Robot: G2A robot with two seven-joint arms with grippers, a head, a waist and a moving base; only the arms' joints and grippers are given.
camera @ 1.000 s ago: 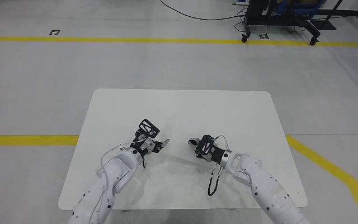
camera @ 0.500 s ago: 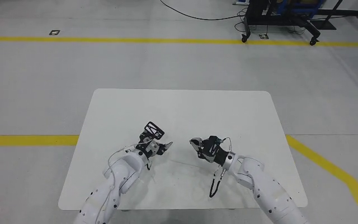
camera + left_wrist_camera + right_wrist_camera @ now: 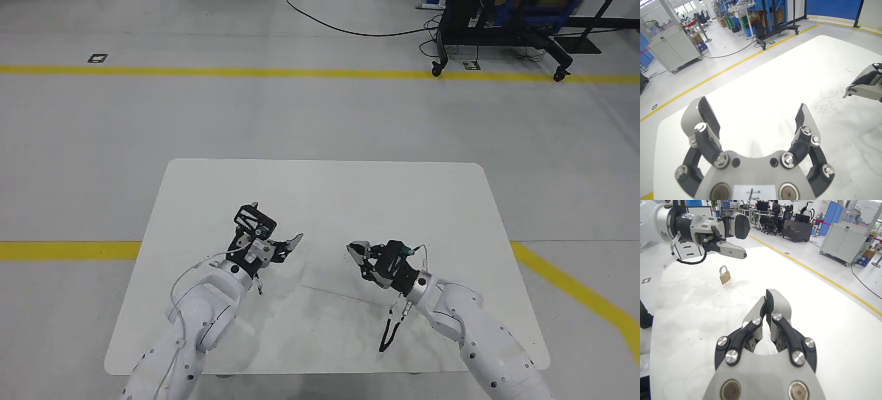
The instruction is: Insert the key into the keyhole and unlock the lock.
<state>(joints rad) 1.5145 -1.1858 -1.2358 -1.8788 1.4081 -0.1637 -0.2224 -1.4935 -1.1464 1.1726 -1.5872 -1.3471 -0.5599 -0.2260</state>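
Observation:
A small brass padlock (image 3: 725, 274) with a silver shackle stands upright on the white table (image 3: 400, 200). My left gripper (image 3: 745, 240) hovers open just above and beside it. In its own wrist view the left gripper (image 3: 753, 111) has its ribbed pads wide apart with nothing between them. From above, the left gripper (image 3: 275, 232) covers the spot where the padlock stands. My right gripper (image 3: 766, 306) is shut, pads pressed together, and no key shows between them. It sits right of the left gripper (image 3: 355, 250), facing it across a gap, and shows as the right gripper (image 3: 863, 89) in the left wrist view.
The table top has faint dark scuffs (image 3: 825, 104) between the two grippers. A black cable (image 3: 385, 325) hangs from the right arm near the table's front edge. Beyond the table are yellow floor lines (image 3: 300, 72) and a wheeled cart (image 3: 500, 35).
The left gripper swung right and nearer, then back left and away, ending higher than a second ago. The right gripper drifted slightly to the right and stayed shut.

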